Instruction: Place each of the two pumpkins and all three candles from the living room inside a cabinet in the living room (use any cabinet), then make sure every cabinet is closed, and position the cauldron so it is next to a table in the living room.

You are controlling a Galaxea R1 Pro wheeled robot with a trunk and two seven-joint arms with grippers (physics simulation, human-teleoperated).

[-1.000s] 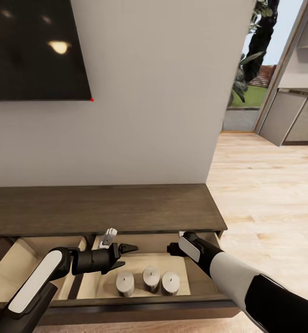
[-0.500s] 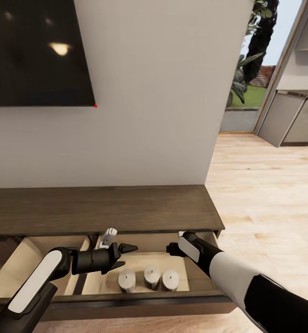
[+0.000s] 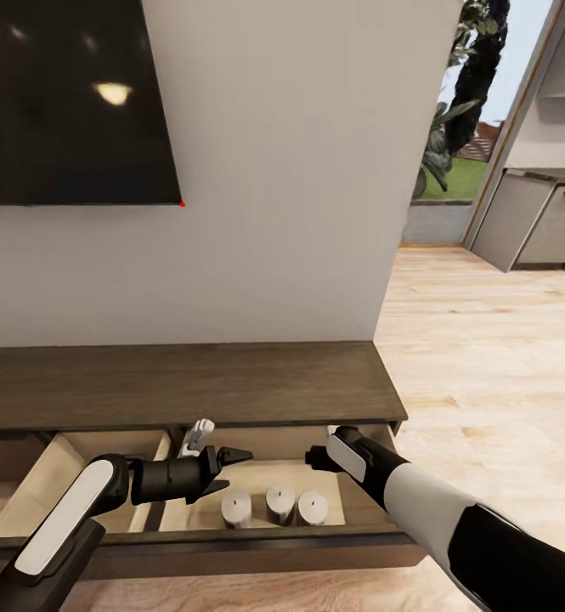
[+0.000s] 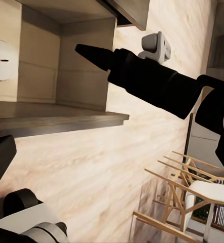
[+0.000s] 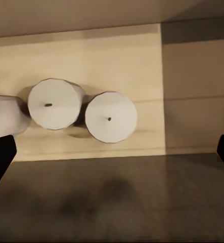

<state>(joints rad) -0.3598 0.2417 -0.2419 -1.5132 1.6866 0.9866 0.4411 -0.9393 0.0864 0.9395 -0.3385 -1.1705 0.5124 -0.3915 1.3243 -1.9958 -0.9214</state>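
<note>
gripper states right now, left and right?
Left gripper: open, empty, over the open drawer.
Right gripper: fingers spread in its wrist view, empty, above the candles.

Cabinet (image 3: pixel 180 384): long, low, dark brown, against the wall, top bare.
Right drawer (image 3: pixel 363 534): pulled open, pale beige inside.
Candles (image 3: pixel 268 505): three in a row on the drawer floor, close behind its front edge.
Left drawer (image 3: pixel 27 497): also open.
</note>
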